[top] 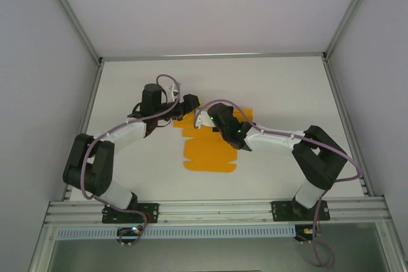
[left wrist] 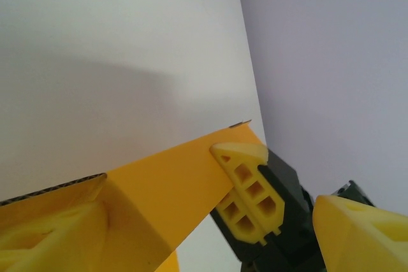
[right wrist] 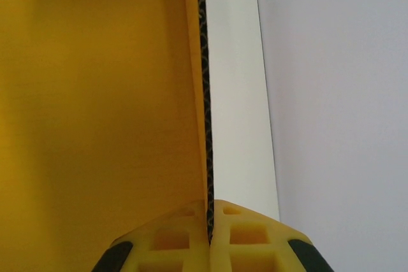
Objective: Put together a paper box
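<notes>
- Right now your right claw (right wrist: 209,227) is clamping tight on a flap edge of the paper box (right wrist: 95,125). The flap's dark corrugated edge is running straight ahead from between the pads.
- To that claw's left, orange card is filling the whole side. To its right a strip of bare white table (right wrist: 233,93) is showing, and beyond it the pale wall (right wrist: 331,93) is closing things off.
- Your left claw (left wrist: 204,211) is standing with its jaws spread wide and is gripping nothing.
- An orange flap is crossing the gap between them, lying against one finger (left wrist: 51,234) and sitting well apart from the other finger (left wrist: 363,234).
- Just ahead of the left claw, one finger (left wrist: 248,195) of the right claw is pressing on that flap's far corner.
- Seen from above, both claws are sitting close together over the far end of the sheet. The rest of it is lying flat on the table behind them, toward the arm bases, and free table is stretching beyond them and to both sides.
</notes>
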Tool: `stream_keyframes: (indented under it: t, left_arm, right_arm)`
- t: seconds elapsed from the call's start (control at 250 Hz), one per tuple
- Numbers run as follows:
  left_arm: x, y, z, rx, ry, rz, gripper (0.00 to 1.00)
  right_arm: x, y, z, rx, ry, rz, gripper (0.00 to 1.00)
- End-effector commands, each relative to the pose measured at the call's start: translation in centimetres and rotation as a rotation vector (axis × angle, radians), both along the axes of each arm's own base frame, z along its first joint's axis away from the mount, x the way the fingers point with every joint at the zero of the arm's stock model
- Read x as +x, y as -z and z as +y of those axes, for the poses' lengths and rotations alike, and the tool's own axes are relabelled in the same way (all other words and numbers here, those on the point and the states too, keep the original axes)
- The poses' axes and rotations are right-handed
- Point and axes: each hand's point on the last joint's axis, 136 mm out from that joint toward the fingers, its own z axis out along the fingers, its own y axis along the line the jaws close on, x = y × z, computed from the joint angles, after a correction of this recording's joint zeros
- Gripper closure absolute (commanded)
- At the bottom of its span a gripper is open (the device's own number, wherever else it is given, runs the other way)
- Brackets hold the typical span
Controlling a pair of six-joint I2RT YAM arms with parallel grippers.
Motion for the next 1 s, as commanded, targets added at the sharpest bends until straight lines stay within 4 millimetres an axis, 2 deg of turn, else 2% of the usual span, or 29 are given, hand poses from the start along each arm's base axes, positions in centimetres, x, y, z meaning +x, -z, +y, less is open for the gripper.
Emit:
stream_keyframes:
  t: [0.0,0.144,0.3,0.423,0.535,0.603,0.811,0.847,0.967,0.998]
  left_arm:
    - [-1.0,-2.4,-2.8,-0.119,0.094,-0.027,0.17]
    - [-0.6,-3.3,-3.6,-0.205,0.097,-0.039,0.2]
    - [-0.2,-3.9,-3.6,-0.216,0.078,-0.055,0.26]
    - [-0.4,-1.7,-2.7,-0.091,0.044,-0.029,0.27]
    - [-1.1,0.3,-1.1,0.061,0.019,-0.02,0.28]
    - [-2.1,0.6,0.3,0.146,0.023,-0.029,0.25]
    - [-4.5,-0.1,7.6,0.494,-0.083,-0.182,0.04]
    - [-4.3,-0.3,9.4,0.517,-0.12,-0.19,0.0]
    - [-3.6,-0.1,13.6,0.561,-0.221,-0.198,0.0]
    - [-3.3,-0.2,14.2,0.561,-0.226,-0.202,0.0]
  right_arm:
    - [-0.7,-1.1,3.8,0.189,-0.06,-0.01,1.0]
    - [-1.0,-1.4,4.4,0.27,-0.057,-0.003,1.0]
    - [-1.6,-1.6,4.5,0.334,-0.066,0.0,1.0]
    - [-1.7,-2.0,4.0,0.339,-0.06,-0.036,1.0]
    - [-1.8,-2.1,3.5,0.306,-0.052,-0.048,1.0]
    - [-1.7,-2.2,3.1,0.267,-0.05,-0.059,1.0]
    - [-1.8,-3.8,1.8,0.265,-0.069,-0.056,1.0]
    - [-2.0,-3.9,1.6,0.257,-0.08,-0.056,1.0]
    - [-2.1,-4.2,1.0,0.216,-0.1,-0.054,1.0]
    - [-2.1,-4.3,0.8,0.213,-0.101,-0.048,1.0]
